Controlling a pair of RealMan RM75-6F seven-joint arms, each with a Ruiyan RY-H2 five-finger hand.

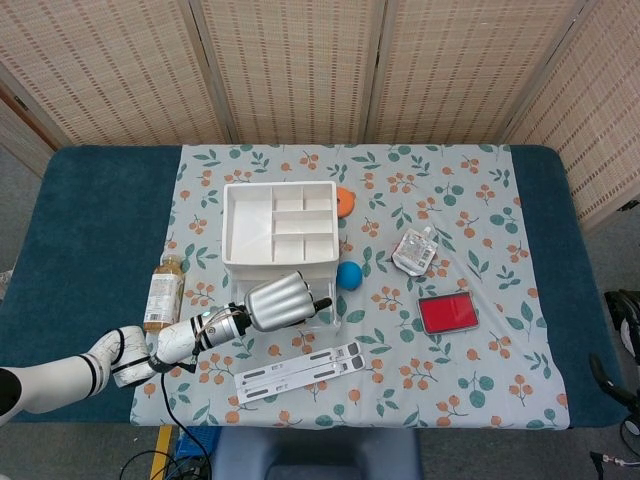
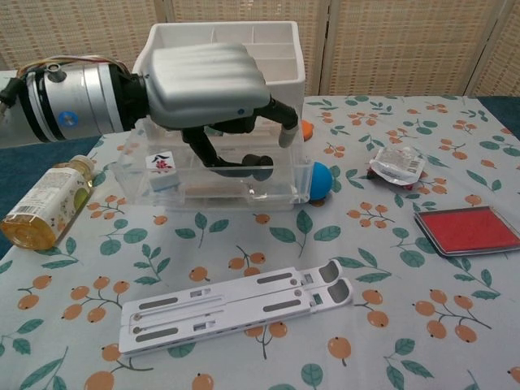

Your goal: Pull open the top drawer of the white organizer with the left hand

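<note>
Woven cane screens stood behind a blue-topped table (image 1: 90, 230) spread with a white cloth printed with oranges and leaves (image 1: 480, 190). Near the cloth's middle sat the white plastic organizer (image 1: 279, 225), its top an open divided tray and clear drawers stacked below, facing the robot. The left hand (image 2: 207, 85) was over the front of the organizer, palm down, its dark fingers (image 2: 286, 120) curled downward across the clear front of the top drawer (image 2: 219, 154). Whether any fingertip had actually hooked the drawer's lip or the small dark object inside it could not be told from either view; the hand held nothing that showed. The right hand showed at the right edge of the head view.

The drawer appeared already drawn well out, so the pull looked mostly done. To draw it further, the fingertips probably needed to seat behind the front edge before any tug, and the pull ought to run straight toward the robot and level, since an upward or sideways drag might tip or slide the light organizer. A blue ball (image 2: 321, 180) touched the organizer's right corner, a glass bottle of yellowish liquid (image 2: 45, 203) lay to its left, and a white folding stand (image 2: 236, 305) lay in front, directly in the drawer's path but apart from it.
</note>
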